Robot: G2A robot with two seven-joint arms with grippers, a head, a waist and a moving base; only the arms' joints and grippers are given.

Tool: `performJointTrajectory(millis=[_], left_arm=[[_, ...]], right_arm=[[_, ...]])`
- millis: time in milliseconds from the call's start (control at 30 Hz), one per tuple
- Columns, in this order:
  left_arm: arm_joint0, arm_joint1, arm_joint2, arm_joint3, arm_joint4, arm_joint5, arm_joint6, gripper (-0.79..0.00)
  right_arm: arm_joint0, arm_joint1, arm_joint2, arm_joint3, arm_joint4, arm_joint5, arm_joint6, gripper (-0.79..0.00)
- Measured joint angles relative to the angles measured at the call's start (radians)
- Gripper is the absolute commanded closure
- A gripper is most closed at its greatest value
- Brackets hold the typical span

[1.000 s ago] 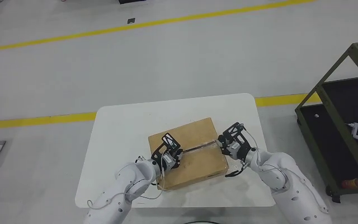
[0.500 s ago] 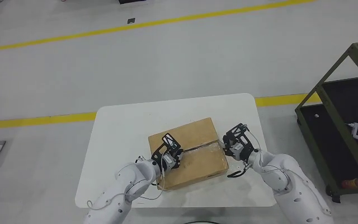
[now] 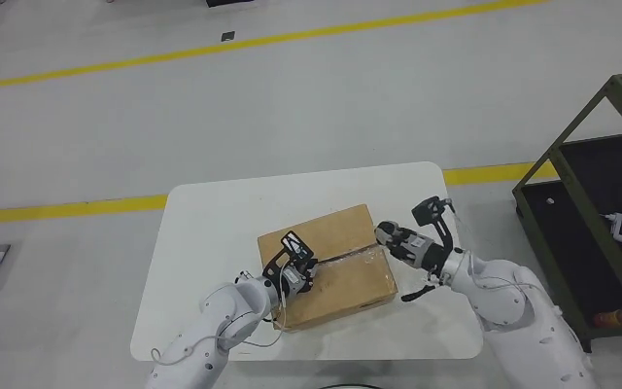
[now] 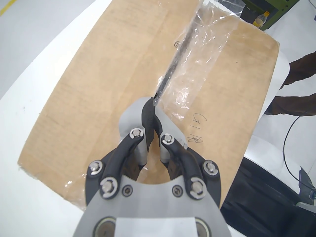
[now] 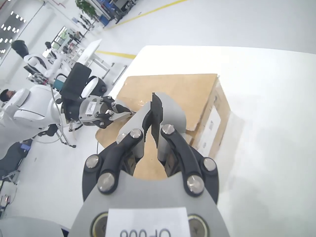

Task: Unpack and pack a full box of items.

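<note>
Now left tool (image 4: 150,104) tight on tape (image 4: 197,57)

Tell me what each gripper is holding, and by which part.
The left gripper pinches the clear tape by one end, on the box top seam. The right gripper is shut on nothing.

The box (image 3: 335,248) is sitting on the table (image 3: 224,224), toward its near right part. The tape (image 4: 197,57) is running left to right across the box top. My left gripper (image 4: 152,104) is resting at the tape's left end; my right gripper (image 3: 386,233) is hanging at the box's right edge.
</note>
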State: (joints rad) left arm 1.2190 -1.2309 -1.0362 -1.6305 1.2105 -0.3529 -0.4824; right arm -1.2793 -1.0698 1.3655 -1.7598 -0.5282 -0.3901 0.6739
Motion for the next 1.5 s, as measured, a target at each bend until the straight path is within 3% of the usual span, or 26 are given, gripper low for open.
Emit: performJointTrajectory(millis=[400, 667, 767, 800, 833, 867, 900, 1167, 1500], left_arm=[[0.001, 0.000, -0.003, -0.001, 0.002, 0.010, 0.004, 0.000], [0.004, 0.001, -0.009, -0.002, 0.003, 0.011, 0.001, -0.012], [0.008, 0.002, -0.014, -0.008, -0.001, 0.014, 0.002, -0.132], [0.009, 0.002, -0.017, -0.012, -0.002, 0.014, 0.002, -0.289], [0.011, 0.003, -0.021, -0.017, -0.003, 0.015, 0.003, -0.372], [0.014, 0.004, -0.025, -0.024, 0.000, 0.016, 0.004, -0.711], [0.019, 0.006, -0.031, -0.035, 0.006, 0.018, 0.006, -0.785], [0.088, 0.023, -0.113, -0.123, 0.022, 0.038, 0.012, -0.785], [0.211, 0.046, -0.295, -0.199, -0.035, 0.121, 0.004, -0.785]], right_arm=[[0.111, -0.027, -0.213, 0.171, -0.232, 0.015, -0.043, 0.000], [0.128, -0.033, -0.245, 0.204, -0.298, 0.033, -0.072, 0.000], [0.128, -0.034, -0.246, 0.205, -0.297, 0.029, -0.083, 0.000], [0.127, -0.034, -0.245, 0.201, -0.292, 0.025, -0.091, 0.000], [0.125, -0.034, -0.241, 0.195, -0.286, 0.020, -0.099, 0.000], [0.123, -0.034, -0.237, 0.186, -0.282, 0.015, -0.106, 0.000], [0.118, -0.032, -0.229, 0.172, -0.278, 0.009, -0.113, 0.000], [0.088, -0.027, -0.219, 0.088, -0.285, -0.009, -0.104, 0.000], [0.140, -0.050, -0.325, 0.204, -0.337, -0.011, -0.131, 0.000]])
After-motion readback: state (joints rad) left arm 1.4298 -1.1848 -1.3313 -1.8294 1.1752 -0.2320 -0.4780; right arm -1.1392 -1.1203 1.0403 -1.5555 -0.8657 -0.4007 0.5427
